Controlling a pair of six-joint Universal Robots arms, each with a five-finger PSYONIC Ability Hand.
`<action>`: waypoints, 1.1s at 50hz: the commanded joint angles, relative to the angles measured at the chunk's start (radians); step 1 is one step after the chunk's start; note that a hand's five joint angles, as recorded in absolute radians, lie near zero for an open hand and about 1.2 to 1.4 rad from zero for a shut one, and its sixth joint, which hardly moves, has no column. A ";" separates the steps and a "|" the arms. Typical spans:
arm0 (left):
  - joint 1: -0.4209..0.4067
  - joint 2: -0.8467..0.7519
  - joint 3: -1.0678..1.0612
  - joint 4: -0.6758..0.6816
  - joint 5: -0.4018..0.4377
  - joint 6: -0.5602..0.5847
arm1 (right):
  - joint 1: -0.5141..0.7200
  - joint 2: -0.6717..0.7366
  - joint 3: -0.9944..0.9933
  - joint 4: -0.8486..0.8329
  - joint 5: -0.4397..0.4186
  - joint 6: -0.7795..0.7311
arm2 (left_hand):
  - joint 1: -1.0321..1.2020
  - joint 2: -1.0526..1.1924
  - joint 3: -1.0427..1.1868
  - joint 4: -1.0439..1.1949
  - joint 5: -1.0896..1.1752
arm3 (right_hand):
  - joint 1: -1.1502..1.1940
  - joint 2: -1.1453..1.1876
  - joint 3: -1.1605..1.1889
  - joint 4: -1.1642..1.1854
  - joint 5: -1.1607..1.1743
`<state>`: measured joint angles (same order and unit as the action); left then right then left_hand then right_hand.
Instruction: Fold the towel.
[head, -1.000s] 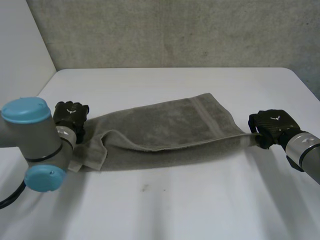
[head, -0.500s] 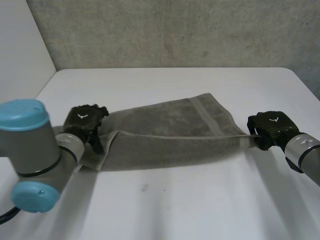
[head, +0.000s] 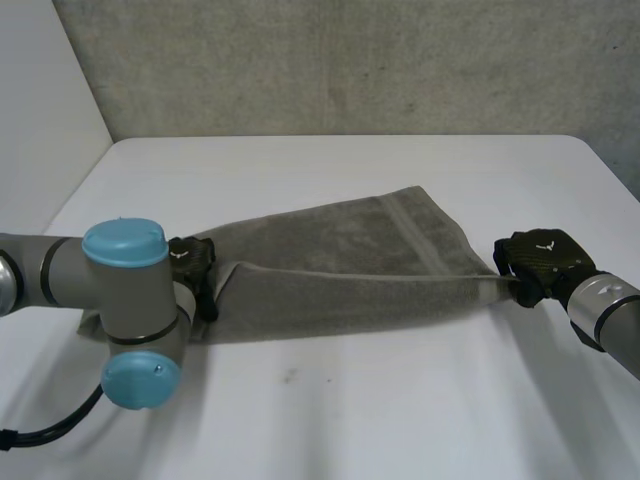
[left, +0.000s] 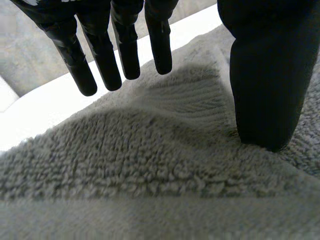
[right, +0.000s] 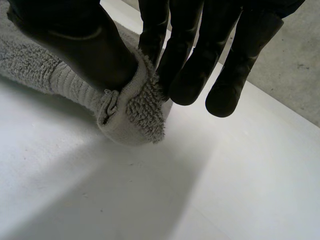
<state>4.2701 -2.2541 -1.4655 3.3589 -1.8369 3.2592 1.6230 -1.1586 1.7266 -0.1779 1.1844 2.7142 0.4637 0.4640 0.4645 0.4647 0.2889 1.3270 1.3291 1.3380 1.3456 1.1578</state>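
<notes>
The towel (head: 350, 265) is a grey terry cloth doubled lengthwise. It lies across the middle of the table (head: 350, 420), stretched from near the left edge towards the right edge. One corner with a woven band lies flat and points at the table's back edge. The near layer narrows into a taut strip running to the towel's right end.

The right hand (head: 540, 258) holds that right end near the table's right edge. In the right wrist view its thumb (right: 85, 45) and fingers (right: 182, 55) pinch a bunched corner of the cloth, and the hemmed edge curls out between them. The bunch hangs close over the table; whether it touches cannot be told. The rest of the cloth trails away behind the thumb.

The left hand (head: 192, 258) is at the towel's left end, half hidden behind the left arm (head: 125, 290). In the left wrist view its fingers are straight, slightly spread and clear above the cloth. The thumb's tip stands down on the pile, so this hand is relaxed wide and grips nothing. A soft ridge of cloth rises under the palm.

The right arm (head: 605, 315) reaches in from the table's right front corner. A grey wall (head: 350, 60) stands behind the back edge.
</notes>
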 joint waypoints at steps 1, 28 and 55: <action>0.001 -0.015 0.014 0.002 -0.105 0.007 | 0.000 0.000 0.001 0.000 -0.002 0.001 | 0.140 0.140 0.139 0.139 0.141 | 0.069 0.067 0.058 0.051 0.064; 0.010 0.082 -0.010 -0.003 -0.077 0.163 | 0.000 -0.006 -0.008 0.002 -0.009 -0.001 | 0.933 0.932 0.932 0.932 0.933 | 0.069 0.067 0.058 0.051 0.064; 0.134 0.864 -0.167 -0.266 0.311 0.146 | -0.112 -0.463 -0.545 0.500 -0.034 0.001 | 0.933 0.932 0.932 0.932 0.933 | 0.069 0.067 0.058 0.051 0.064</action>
<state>4.3669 -1.5572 -1.6466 3.1802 -1.6163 3.4445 1.5854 -1.5008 1.3259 0.2181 1.1685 2.7165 1.1814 1.2172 1.2150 1.2174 1.0208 1.3281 1.3291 1.3380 1.3455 1.1578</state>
